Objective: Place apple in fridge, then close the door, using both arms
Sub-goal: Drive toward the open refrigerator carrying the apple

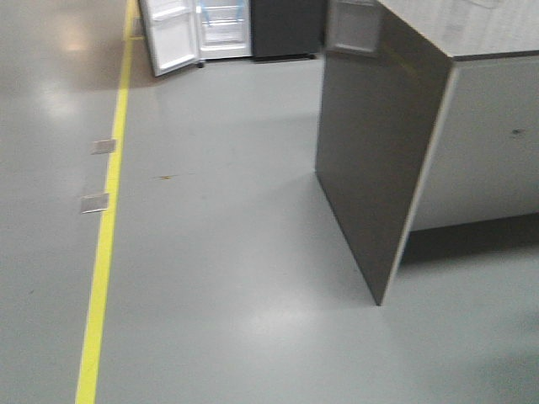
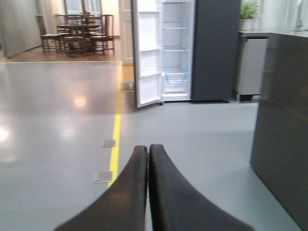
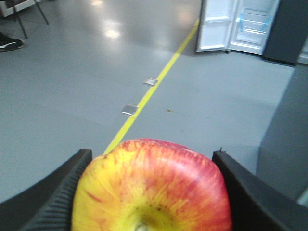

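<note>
Apple (image 3: 154, 187) is clamped between right gripper (image 3: 151, 158) jaws. Left gripper (image 2: 148, 150) jaws are pressed together, nothing held. Fridge (image 2: 216, 48) is seen at 12 o'clock, door (image 2: 147, 53) open.

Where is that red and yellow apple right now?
In the right wrist view, the round red-and-yellow apple sits clamped between the robot's right black fingers, far from the open white-lined fridge across the grey floor.
</note>
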Robot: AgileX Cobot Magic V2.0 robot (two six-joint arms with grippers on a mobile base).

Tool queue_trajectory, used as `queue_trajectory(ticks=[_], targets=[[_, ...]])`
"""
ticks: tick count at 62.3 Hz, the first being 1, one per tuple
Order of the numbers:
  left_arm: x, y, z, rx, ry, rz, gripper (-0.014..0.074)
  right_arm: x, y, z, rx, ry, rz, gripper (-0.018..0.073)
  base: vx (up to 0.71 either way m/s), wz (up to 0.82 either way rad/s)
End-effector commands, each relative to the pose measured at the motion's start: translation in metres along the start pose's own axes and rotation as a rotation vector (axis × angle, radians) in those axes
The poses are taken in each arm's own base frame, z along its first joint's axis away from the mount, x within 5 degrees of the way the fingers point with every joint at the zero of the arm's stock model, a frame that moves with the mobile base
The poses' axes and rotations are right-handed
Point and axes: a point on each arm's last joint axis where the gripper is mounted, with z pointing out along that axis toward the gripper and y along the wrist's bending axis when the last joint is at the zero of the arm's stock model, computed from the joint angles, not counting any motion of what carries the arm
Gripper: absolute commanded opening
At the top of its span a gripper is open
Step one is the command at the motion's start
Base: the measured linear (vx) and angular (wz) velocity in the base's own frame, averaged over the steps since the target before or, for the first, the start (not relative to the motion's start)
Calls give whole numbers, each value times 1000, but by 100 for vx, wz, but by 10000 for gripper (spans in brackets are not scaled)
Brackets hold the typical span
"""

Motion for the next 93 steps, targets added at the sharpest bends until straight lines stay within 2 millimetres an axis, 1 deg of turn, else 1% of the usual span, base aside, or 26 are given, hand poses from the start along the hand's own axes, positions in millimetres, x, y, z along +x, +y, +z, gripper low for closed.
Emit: queue_trajectory(ticks=[1, 26, 44, 67, 93], targets=[[2, 0, 0, 10, -66, -11, -6, -8, 13, -13, -19, -64, -27, 55, 12, 46], [2, -1, 0, 15, -66, -11, -6, -8, 13, -13, -19, -64, -27, 55, 12, 44], [2, -2, 0, 42, -64, -11, -6, -8, 13, -13, -19, -64, -27, 55, 14, 27], [2, -2, 0, 42, -64, -11, -6, -8, 13, -13, -19, -64, -27, 55, 18, 11], [2, -2, 0, 42, -64, -11, -6, -8, 13, -13, -19, -64, -27, 55, 24, -3]])
